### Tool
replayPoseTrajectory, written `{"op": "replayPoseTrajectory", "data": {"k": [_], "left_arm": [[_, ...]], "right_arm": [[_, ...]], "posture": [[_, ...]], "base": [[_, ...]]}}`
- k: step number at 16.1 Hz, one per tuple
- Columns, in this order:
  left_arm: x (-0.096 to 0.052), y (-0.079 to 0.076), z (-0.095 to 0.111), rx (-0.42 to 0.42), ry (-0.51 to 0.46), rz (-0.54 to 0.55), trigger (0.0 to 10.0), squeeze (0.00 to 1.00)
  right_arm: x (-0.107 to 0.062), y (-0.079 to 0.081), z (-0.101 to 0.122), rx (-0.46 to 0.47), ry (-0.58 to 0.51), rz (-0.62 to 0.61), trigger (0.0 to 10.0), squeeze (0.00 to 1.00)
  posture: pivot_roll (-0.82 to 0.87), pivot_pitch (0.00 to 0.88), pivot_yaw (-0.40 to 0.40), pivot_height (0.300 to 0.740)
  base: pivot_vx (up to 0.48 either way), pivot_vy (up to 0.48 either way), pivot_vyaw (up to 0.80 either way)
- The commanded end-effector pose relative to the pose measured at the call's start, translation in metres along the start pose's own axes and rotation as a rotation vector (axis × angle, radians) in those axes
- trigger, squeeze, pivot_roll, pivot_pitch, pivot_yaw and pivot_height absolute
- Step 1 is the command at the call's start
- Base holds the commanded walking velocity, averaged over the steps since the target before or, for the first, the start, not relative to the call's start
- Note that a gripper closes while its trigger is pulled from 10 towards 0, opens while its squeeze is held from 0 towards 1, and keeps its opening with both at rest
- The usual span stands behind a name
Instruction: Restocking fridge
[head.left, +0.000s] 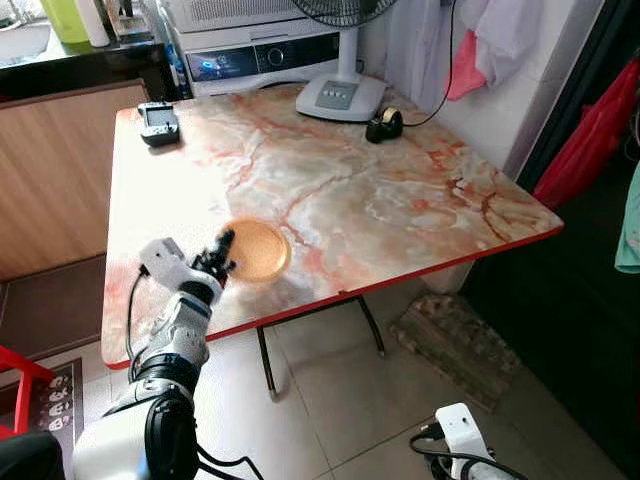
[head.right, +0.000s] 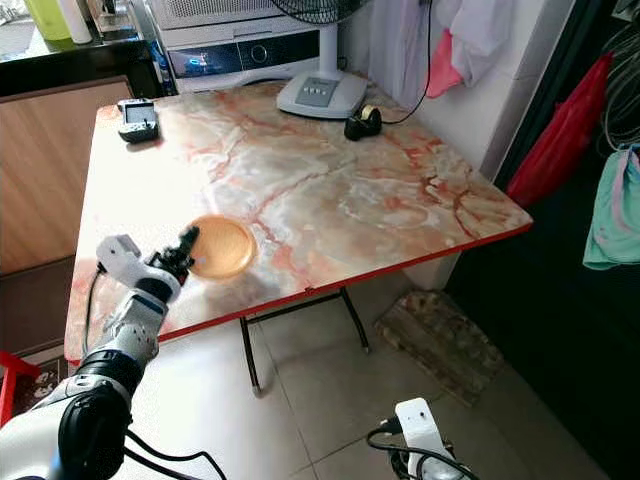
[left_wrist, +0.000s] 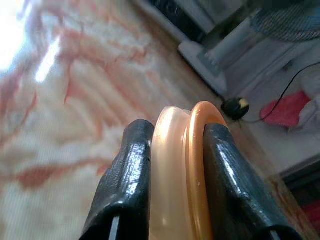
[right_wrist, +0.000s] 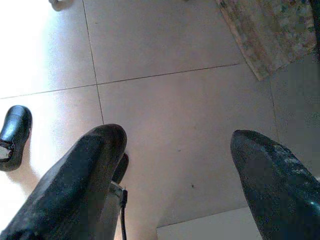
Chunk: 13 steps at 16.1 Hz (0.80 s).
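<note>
Marbled in cream and rust, the counter (head.left: 400, 190) is sitting in a cramped room, with a fan base (head.left: 340, 97) and a tape dispenser (head.left: 384, 124) at twelve o'clock on its far edge and a small handheld device (head.left: 159, 122) at ten o'clock. Toward seven o'clock, close to the near red edge, an orange plate (head.left: 258, 250) is being held above the stone. The left gripper (head.left: 222, 255) is reaching in from that edge, its fingers (left_wrist: 125, 175) closed on the plate's rim; the left wrist view is showing the rim pinched between them, pale underside against one pad and orange lip against the other.

The plate is round, so it has no long axis; its face is looking up, and the gripped rim is pointing back toward the robot. To carry it well, the grip probably needs to be seated deeper on the rim, and the plate should be kept level, since a shallow pinch on glossy ware may slip or tip.

The right gripper (right_wrist: 175, 165) is hanging idle over the tiled floor (right_wrist: 165, 45), fingers spread wide and holding nothing.
</note>
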<state>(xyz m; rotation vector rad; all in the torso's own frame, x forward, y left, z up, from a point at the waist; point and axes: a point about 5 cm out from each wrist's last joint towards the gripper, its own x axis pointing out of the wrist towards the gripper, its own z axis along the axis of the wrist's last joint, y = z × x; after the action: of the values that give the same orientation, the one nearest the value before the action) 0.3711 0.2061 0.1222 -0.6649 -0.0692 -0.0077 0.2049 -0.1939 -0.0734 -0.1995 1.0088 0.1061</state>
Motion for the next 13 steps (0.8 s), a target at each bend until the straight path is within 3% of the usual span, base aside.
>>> {"op": "replayPoseTrajectory", "data": {"k": [1,2,3,7,10,13], "left_arm": [[0.001,-0.004,0.008,0.106,-0.044,-0.004,0.0,0.0],[0.0,-0.009,0.013,0.243,-0.078,-0.001,2.6,0.0],[-0.001,-0.012,0.014,0.295,-0.095,-0.005,10.0,0.0],[-0.012,-0.033,0.025,0.596,-0.219,-0.084,10.0,0.0],[-0.025,-0.047,0.03,0.697,-0.29,-0.132,10.0,0.0],[-0.045,-0.052,0.029,0.805,-0.317,-0.145,10.0,0.0]], "right_arm": [[0.0,0.0,-0.001,0.008,0.002,-0.003,10.0,0.0],[0.0,0.001,-0.002,0.011,0.0,-0.003,10.0,0.0],[0.0,0.002,-0.003,0.021,-0.004,-0.004,10.0,0.0],[-0.001,0.01,-0.013,0.077,-0.009,-0.011,10.0,0.0],[-0.002,0.013,-0.024,0.135,0.014,-0.025,10.0,0.0],[-0.003,0.02,-0.037,0.173,0.033,-0.031,10.0,0.0]], "posture": [[0.01,0.0,-0.013,0.74],[0.0,0.0,0.0,0.74],[-0.01,0.0,0.013,0.74],[-0.04,0.0,0.066,0.74],[-0.03,0.0,0.075,0.74],[-0.02,0.0,0.088,0.74]], "base": [[0.0,0.0,0.0],[0.0,0.0,0.0],[0.0,0.0,0.0],[0.0,0.0,0.0],[0.0,0.0,0.0],[0.0,0.0,0.0]]}}
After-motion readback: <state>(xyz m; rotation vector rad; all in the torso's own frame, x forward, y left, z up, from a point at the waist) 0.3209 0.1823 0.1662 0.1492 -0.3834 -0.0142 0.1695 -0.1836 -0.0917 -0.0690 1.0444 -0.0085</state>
